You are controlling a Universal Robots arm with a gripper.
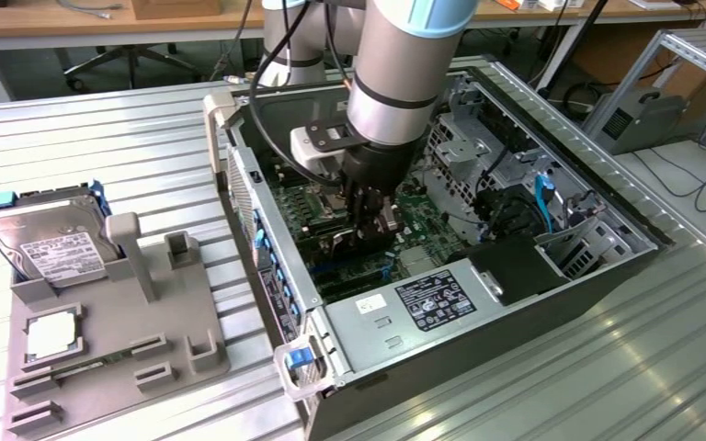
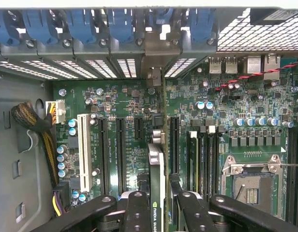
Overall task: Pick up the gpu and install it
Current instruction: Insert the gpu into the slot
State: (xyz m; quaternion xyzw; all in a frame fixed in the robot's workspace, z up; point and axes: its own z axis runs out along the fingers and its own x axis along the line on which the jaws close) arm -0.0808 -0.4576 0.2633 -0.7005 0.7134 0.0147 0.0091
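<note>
GPU [image 2: 156, 183] installation under way: on the exterior view's left, a grey fixture tray [image 1: 144, 358] on the slatted metal table [image 1: 108, 156] carries a silver hard drive [image 1: 47, 241] and a small square CPU chip [image 1: 52, 335]. To the right of it lies the open computer case [image 1: 451, 303], where the arm's gripper [image 1: 371, 225] reaches down over the green motherboard [image 2: 129, 111]. In the wrist view the jaws are clenched on the thin card, held on edge between the black fingers [image 2: 137, 210], its silver bracket end pointing toward the row of blue slot clips [image 2: 120, 24] at the case's rear wall. The card hangs just above the long black expansion slots [image 2: 121, 154]; whether its edge has met a slot cannot be told. The risk, judged from here, is misalignment: a card slightly off the slot line, or a bracket catching the rear frame, could jam or stress the board when pressed.
</note>
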